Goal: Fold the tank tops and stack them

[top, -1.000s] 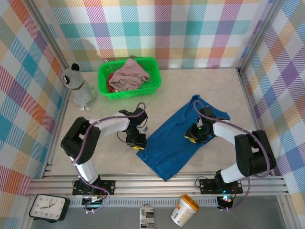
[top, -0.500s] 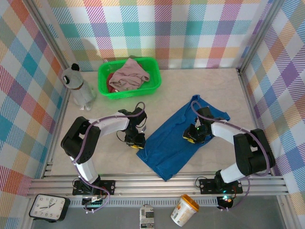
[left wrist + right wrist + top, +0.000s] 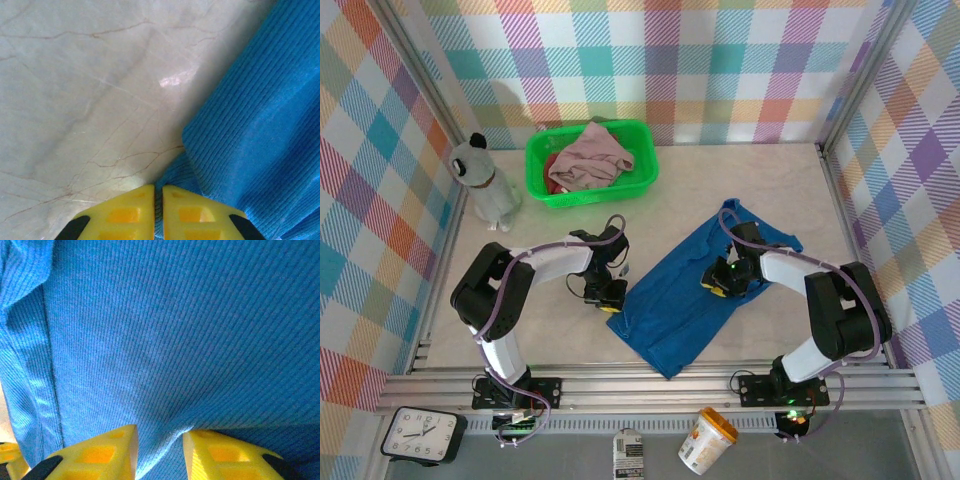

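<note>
Lab-style robot test cell. Plaid walls (image 3: 720, 60) and a metal frame (image 3: 650, 385) enclose a marble-look surface (image 3: 750, 180).

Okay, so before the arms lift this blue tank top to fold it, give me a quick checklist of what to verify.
1. Left hand shut on the edge of the blue tank top: ok.
2. Right hand gripping the cloth: cannot tell; jaws apart, cloth puckered between them.
3. Blue tank top spread out on the table: ok.
4. Pink tank top folded: not ok, heaped in the green basket.
</note>
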`<action>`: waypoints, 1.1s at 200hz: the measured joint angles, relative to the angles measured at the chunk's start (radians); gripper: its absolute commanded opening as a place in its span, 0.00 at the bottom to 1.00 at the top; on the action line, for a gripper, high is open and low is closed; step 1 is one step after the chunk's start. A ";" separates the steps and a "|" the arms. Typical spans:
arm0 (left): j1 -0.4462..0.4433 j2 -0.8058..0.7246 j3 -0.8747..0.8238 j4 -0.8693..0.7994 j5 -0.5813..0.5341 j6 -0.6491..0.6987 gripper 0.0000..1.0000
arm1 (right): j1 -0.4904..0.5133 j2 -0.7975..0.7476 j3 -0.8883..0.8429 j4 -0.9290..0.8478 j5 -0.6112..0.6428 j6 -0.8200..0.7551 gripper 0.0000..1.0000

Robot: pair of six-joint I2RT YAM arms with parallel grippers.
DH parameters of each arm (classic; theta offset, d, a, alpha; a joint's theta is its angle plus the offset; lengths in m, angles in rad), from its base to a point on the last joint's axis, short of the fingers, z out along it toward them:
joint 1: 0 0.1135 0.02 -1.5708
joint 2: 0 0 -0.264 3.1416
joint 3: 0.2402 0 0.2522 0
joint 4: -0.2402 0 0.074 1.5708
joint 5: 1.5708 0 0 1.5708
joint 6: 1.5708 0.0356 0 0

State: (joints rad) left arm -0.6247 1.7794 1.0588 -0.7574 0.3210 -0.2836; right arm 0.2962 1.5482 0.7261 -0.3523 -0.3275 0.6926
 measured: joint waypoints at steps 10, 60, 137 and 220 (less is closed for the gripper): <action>0.000 0.000 0.000 -0.002 0.000 0.002 0.07 | 0.000 0.002 0.001 0.000 0.000 0.000 0.32; 0.000 -0.004 0.000 -0.035 -0.019 0.011 0.07 | 0.000 0.027 0.021 0.000 0.001 0.005 0.31; 0.022 -0.043 -0.010 -0.111 -0.070 0.016 0.06 | 0.000 0.033 0.024 0.001 0.001 0.011 0.30; 0.025 -0.047 -0.043 -0.154 -0.075 0.011 0.21 | 0.000 0.026 0.024 0.007 -0.006 0.006 0.34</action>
State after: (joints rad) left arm -0.5995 1.7321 1.0157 -0.9112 0.2462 -0.2722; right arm 0.2962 1.5742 0.7502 -0.3454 -0.3340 0.6983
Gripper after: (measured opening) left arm 0.162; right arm 0.331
